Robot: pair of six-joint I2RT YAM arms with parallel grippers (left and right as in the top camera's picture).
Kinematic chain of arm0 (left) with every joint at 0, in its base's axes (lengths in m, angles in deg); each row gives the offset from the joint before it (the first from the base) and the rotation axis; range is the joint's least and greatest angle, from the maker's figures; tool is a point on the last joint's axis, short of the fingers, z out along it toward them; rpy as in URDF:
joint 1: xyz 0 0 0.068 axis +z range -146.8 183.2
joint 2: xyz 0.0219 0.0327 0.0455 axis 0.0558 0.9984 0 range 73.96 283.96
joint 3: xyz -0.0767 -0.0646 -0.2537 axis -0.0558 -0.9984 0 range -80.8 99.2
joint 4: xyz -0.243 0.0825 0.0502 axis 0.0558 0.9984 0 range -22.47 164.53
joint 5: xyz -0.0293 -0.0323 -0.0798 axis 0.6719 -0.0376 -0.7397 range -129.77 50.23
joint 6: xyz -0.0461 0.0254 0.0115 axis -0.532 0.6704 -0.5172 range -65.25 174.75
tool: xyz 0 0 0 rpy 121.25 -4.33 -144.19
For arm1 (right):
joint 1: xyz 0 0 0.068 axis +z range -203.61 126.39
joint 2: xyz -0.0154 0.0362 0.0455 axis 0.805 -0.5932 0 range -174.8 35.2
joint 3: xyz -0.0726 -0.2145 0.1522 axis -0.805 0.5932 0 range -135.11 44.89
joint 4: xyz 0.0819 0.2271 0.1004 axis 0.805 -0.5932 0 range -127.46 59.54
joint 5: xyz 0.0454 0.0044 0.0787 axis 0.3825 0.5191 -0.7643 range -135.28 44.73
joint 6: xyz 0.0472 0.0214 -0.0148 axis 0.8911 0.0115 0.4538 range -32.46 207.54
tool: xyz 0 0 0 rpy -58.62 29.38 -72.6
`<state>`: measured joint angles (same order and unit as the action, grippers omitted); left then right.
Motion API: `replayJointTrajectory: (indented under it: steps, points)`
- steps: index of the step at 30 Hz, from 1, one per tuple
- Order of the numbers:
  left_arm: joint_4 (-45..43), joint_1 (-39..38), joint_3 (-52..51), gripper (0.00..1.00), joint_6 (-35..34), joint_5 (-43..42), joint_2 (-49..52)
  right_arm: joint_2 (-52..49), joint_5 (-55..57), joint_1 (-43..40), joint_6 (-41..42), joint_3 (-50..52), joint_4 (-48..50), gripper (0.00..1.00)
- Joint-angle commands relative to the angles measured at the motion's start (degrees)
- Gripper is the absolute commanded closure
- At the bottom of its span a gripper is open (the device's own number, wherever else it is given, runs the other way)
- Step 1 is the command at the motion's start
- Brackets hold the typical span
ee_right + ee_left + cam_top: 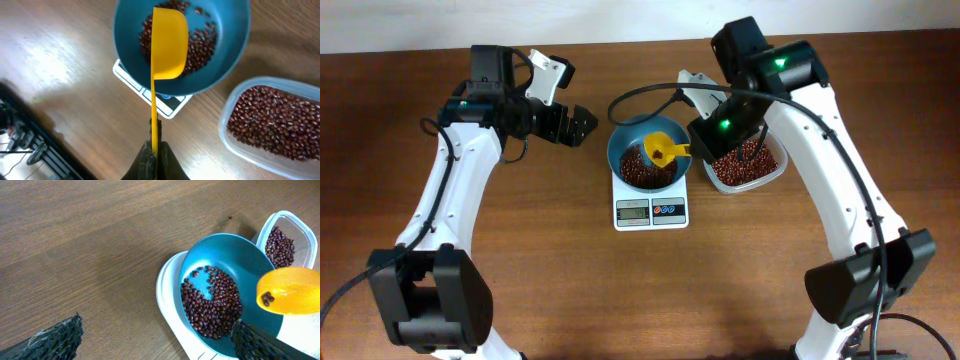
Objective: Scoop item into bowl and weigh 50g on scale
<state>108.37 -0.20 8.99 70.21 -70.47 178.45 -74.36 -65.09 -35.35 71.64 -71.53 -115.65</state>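
Observation:
The teal-blue bowl (647,160) sits on the white scale (651,208) and holds a heap of red-brown beans (643,171). My right gripper (712,137) is shut on the handle of a yellow scoop (667,151), whose tilted cup hangs over the bowl with a few beans in it (268,298). In the right wrist view the scoop (169,45) is over the bowl (230,55) and the gripper (155,150) clamps the handle. My left gripper (582,122) is open and empty, left of the bowl; in its own view (155,340) the bowl (235,260) is near the right finger.
A clear plastic container (748,165) full of beans stands right of the scale, also seen in the right wrist view (272,122) and the left wrist view (287,240). The scale's display and buttons (650,211) face the front. Bare wooden table lies around.

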Motion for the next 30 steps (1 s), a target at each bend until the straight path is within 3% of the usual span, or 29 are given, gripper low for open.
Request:
replayJointTrajectory:
  steps: [1,8,11,14,19,24,30]
  points:
    - [0.00,0.20,1.33,0.01,0.90,-1.01,0.31,0.44,7.06,0.11,1.77,-1.22,-1.68,0.96]
    - [0.00,0.20,1.33,0.01,0.90,-1.01,0.31,0.44,6.73,0.11,1.86,-1.25,-1.18,0.96]
    - [0.00,0.20,1.33,0.01,0.90,-1.01,0.31,0.46,-2.62,0.11,-1.62,-1.53,-1.20,0.96]
    - [0.00,0.20,1.33,0.01,0.90,-1.01,0.31,0.44,3.76,0.07,-0.92,-1.51,-1.97,0.96]
    - [0.00,0.20,1.33,0.01,0.90,-1.01,0.31,0.44,6.93,0.07,1.07,-1.51,-0.94,0.96]
    - [0.00,0.20,1.33,0.01,0.90,-1.01,0.31,0.46,2.60,1.11,-0.20,-2.91,-0.59,0.96]
    - [0.00,0.20,1.33,0.01,0.90,-1.01,0.31,0.48,10.27,3.43,-0.13,-3.19,-0.76,0.96]
